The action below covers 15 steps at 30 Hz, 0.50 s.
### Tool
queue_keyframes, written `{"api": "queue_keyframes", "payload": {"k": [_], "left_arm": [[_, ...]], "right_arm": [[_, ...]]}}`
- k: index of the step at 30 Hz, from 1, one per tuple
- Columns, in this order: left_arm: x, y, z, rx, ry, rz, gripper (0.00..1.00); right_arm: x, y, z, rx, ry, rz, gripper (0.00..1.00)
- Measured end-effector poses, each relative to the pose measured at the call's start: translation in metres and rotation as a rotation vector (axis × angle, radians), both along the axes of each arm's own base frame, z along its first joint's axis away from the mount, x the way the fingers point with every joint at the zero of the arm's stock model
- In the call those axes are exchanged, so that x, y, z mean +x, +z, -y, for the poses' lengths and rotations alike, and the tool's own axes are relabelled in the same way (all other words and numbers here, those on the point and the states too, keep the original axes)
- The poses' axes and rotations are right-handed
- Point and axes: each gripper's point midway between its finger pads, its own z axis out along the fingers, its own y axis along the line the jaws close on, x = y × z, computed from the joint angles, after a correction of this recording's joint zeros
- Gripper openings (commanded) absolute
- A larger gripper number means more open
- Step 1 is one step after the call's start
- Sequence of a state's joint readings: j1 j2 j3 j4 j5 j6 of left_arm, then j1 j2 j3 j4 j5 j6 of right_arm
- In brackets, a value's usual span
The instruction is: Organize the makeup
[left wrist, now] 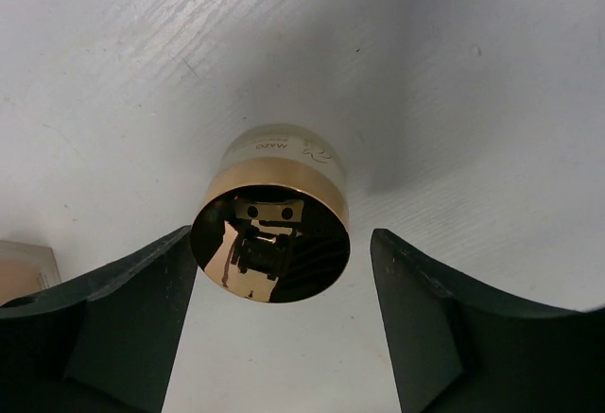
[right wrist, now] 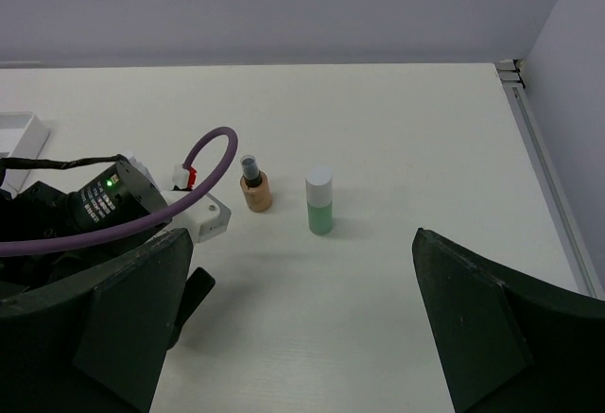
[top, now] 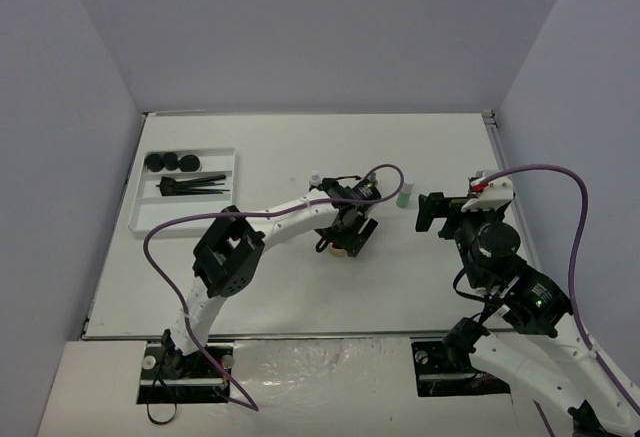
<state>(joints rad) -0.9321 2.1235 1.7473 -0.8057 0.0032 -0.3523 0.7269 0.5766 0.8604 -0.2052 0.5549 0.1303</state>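
A round jar with a shiny gold lid [left wrist: 271, 229] stands on the white table between the fingers of my left gripper [left wrist: 284, 285]. The jaws are open and stand apart from the jar only on the right. In the top view my left gripper [top: 345, 231] points down at the table's middle. My right gripper [right wrist: 301, 243] is open and empty. Ahead of it stand a beige bottle with a black cap [right wrist: 253, 186] and a green-white bottle [right wrist: 319, 201]. The green-white bottle [top: 402, 197] stands left of my right gripper [top: 433, 212]. Black pots [top: 170, 162] and thin black brushes [top: 195, 185] lie in the tray.
The white ridged tray [top: 225, 202] sits at the back left. A beige flat item [left wrist: 24, 266] shows at the left edge of the left wrist view. The left arm's wrist and purple cable [right wrist: 203, 163] lie close to the beige bottle. Grey walls enclose the table.
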Motion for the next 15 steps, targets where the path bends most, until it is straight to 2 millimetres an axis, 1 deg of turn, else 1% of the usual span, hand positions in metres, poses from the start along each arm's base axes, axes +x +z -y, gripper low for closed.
{"api": "queue_keyframes", "payload": {"k": [2,5,6,9,11,12,13,15], "left_arm": [[0.0015,0.0022,0.0020,-0.007,0.000,0.005,0.58],[0.0027,0.0040,0.0036,-0.013,-0.002,0.010,0.40],[0.0027,0.0043,0.0040,-0.014,-0.003,0.009,0.36],[0.0016,0.0042,0.0049,-0.020,-0.006,0.003,0.16],[0.0012,0.0042,0.0051,-0.023,-0.006,-0.002,0.05],[0.0010,0.0045,0.0052,-0.025,-0.006,-0.004,0.01],[0.0007,0.0050,0.0053,-0.027,-0.007,-0.006,0.00],[0.0002,0.0070,0.0040,-0.029,-0.005,-0.013,0.00]], "right_arm": [[-0.0001,-0.0003,0.0001,-0.001,0.000,-0.001,1.00],[-0.0001,-0.0003,0.0001,-0.001,0.000,-0.001,1.00],[-0.0001,-0.0004,0.0001,-0.001,0.000,-0.001,1.00],[-0.0001,-0.0004,0.0001,-0.001,0.000,-0.002,1.00],[-0.0001,-0.0004,0.0001,-0.001,0.000,-0.002,1.00],[-0.0001,-0.0004,0.0001,-0.001,0.000,-0.002,1.00],[-0.0001,-0.0004,0.0001,-0.001,0.000,-0.002,1.00],[-0.0001,-0.0004,0.0001,-0.002,0.000,-0.002,1.00]]}}
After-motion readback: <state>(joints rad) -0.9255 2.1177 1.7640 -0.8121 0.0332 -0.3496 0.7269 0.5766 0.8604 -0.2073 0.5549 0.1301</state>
